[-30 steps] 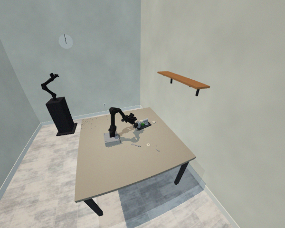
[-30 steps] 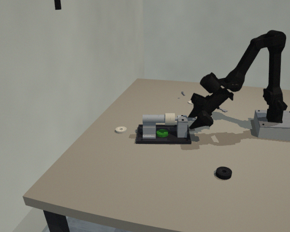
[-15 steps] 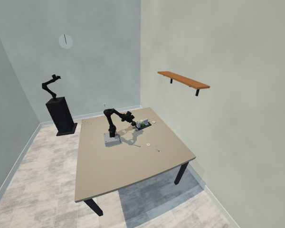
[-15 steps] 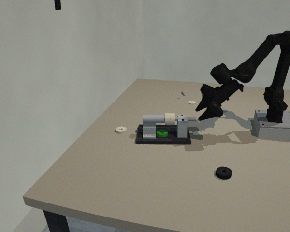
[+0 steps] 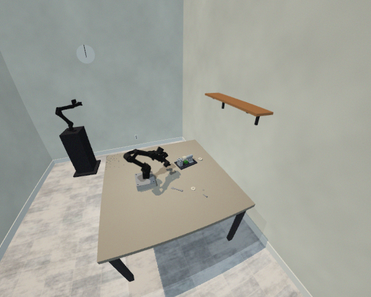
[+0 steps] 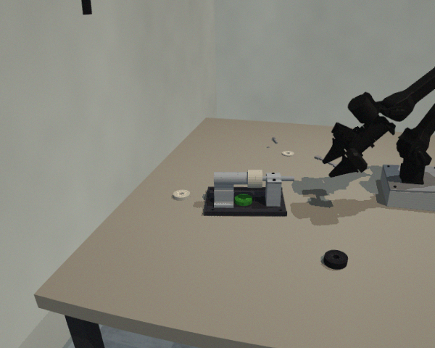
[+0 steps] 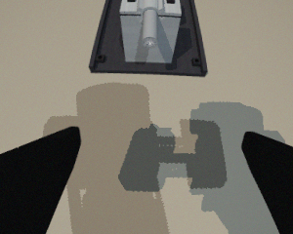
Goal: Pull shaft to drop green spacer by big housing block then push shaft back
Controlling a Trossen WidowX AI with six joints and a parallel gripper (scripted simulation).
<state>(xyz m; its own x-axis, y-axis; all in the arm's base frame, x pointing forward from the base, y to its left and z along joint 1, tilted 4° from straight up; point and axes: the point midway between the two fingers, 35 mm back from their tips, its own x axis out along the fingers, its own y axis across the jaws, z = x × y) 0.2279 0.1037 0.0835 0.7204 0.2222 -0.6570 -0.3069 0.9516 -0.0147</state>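
From my end: tan table (image 6: 195,284) on dark legs, black ring (image 6: 336,259) lying flat near the front, cream washer (image 6: 181,193) lying left of the fixture, another washer (image 6: 287,153) plus small grey hardware (image 6: 275,140) farther back. Wooden shelf (image 5: 238,103) on the right wall, round clock (image 5: 85,53) on the back wall, black pedestal (image 5: 78,149) on the floor.

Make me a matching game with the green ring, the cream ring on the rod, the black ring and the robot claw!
Things:
1. green ring
2. cream ring
3. black ring
4. claw

Places or states:
A. open, holding nothing
B. lying on the black base plate
C. on the rod
D. alone on the table, near the front

Pairs: 1-B, 2-C, 3-D, 4-A
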